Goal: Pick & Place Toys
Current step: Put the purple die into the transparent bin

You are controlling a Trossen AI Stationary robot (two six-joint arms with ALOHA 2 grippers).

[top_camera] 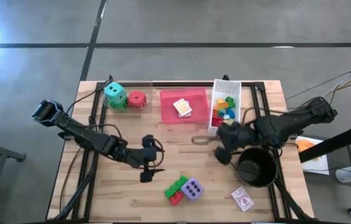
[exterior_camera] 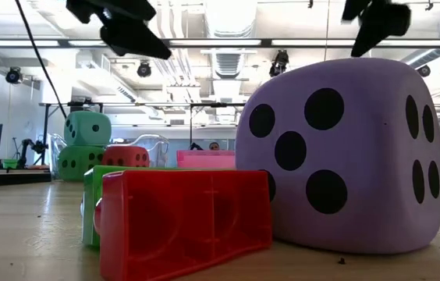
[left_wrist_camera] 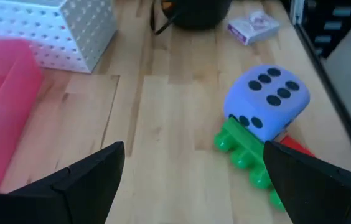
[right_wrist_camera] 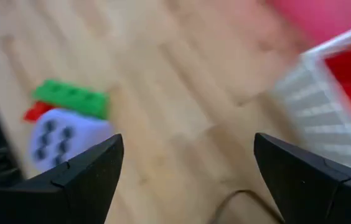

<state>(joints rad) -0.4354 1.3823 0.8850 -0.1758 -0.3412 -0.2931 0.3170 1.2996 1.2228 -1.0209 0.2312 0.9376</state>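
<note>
A purple die (top_camera: 193, 188) sits near the table's front edge with a green brick (top_camera: 177, 184) and a red brick (top_camera: 175, 198) against its left side. A card pack (top_camera: 243, 199) lies to its right. At the far left a teal die (top_camera: 115, 93) rests on a green die (top_camera: 118, 104), next to a red die (top_camera: 137, 99). My left gripper (top_camera: 149, 169) hovers open left of the purple die (left_wrist_camera: 267, 99). My right gripper (top_camera: 223, 149) hangs open above the table between the basket and the pot, with nothing between its fingers (right_wrist_camera: 88, 168).
A white mesh basket (top_camera: 218, 99) with several small bricks stands at the back, beside a pink tray (top_camera: 169, 112) holding a card pack (top_camera: 183, 107). A black round pot (top_camera: 256, 168) stands at the right. A thin loop of my right arm's cable hangs mid-table.
</note>
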